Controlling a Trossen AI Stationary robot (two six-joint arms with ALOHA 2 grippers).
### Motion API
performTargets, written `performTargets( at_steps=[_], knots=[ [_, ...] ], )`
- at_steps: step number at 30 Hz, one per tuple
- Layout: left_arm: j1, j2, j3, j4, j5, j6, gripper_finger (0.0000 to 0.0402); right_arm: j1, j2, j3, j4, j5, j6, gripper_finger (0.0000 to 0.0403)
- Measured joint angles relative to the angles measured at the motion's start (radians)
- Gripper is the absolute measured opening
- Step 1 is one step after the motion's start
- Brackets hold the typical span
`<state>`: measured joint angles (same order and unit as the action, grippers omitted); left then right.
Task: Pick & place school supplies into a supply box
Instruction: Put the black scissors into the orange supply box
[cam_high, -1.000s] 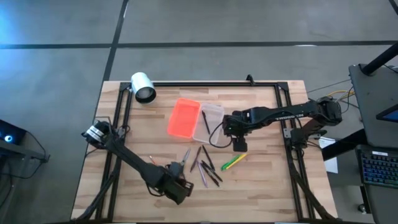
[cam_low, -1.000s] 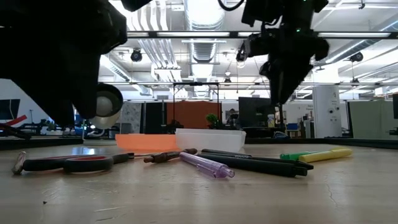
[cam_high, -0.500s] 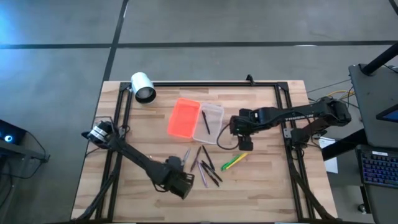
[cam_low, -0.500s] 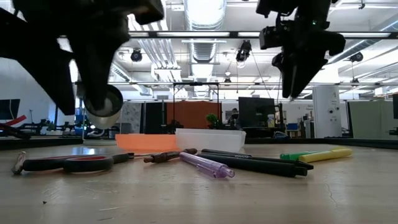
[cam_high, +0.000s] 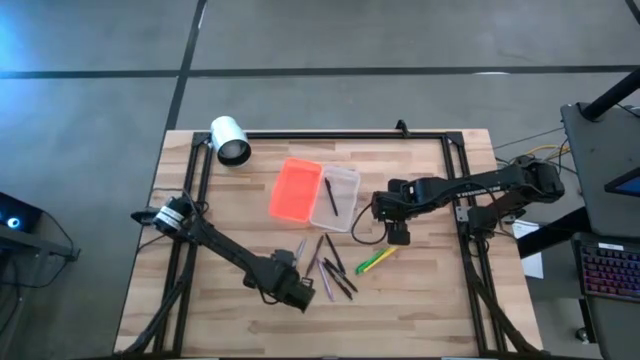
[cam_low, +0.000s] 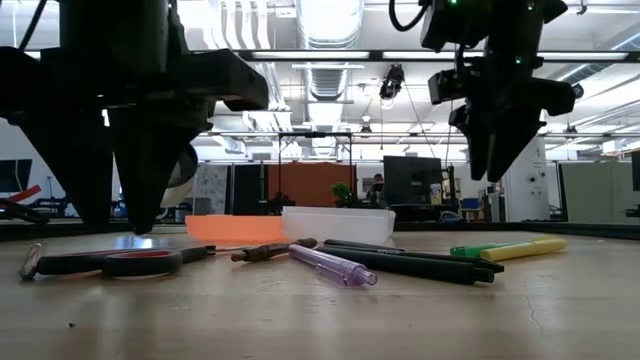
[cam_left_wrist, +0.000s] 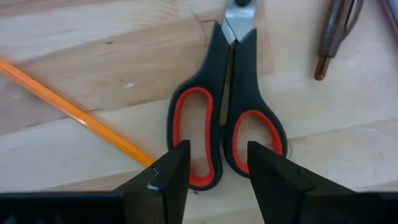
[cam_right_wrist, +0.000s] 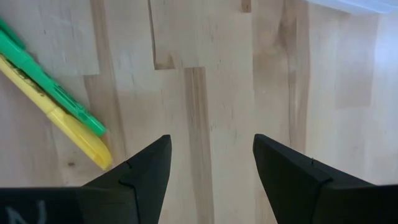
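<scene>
The scissors, black with red-lined finger loops, lie flat on the wooden table. My left gripper hangs open just above their handles, pointing down, one finger over each side, without touching them. In the low view its tips stand above the scissors. An orange pencil lies beside the scissors. Several dark pens lie at the table's middle. My right gripper is open over bare wood, with a yellow and a green highlighter near it. The supply box has a clear tray holding one dark pen and an orange lid.
A white cylinder lies at the table's far left corner. A black frame runs along the table's far edge and down both sides. Bare wood shows between the highlighters and the right rail, and along the near edge.
My left gripper has shifted over the scissors' handles and tipped until its fingers point straight down. My right gripper has drifted toward the table's right edge, away from the supply box. Nothing on the table has moved.
</scene>
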<state>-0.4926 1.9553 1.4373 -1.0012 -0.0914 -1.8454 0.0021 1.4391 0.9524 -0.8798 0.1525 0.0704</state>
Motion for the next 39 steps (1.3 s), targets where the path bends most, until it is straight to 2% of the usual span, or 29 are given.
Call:
performTargets(
  at_steps=[17,21,27,39],
  knots=[
    [0.033,0.065,-0.002,0.014,0.055,0.046,0.0139,0.0,0.0,-0.007,0.051,-0.002,0.001,0.0219],
    [0.042,0.074,-0.001,0.005,0.061,0.07,0.0122,0.0,0.0,-0.007,0.053,0.0,0.001,0.0219],
    [0.065,0.088,-0.001,0.003,0.082,0.114,0.0064,0.0,0.0,-0.007,0.054,0.004,0.001,0.0219],
    [0.077,0.095,0.031,-0.02,0.073,0.124,0.0062,0.0,0.0,-0.008,0.087,0.006,-0.022,0.0219]
  ],
)
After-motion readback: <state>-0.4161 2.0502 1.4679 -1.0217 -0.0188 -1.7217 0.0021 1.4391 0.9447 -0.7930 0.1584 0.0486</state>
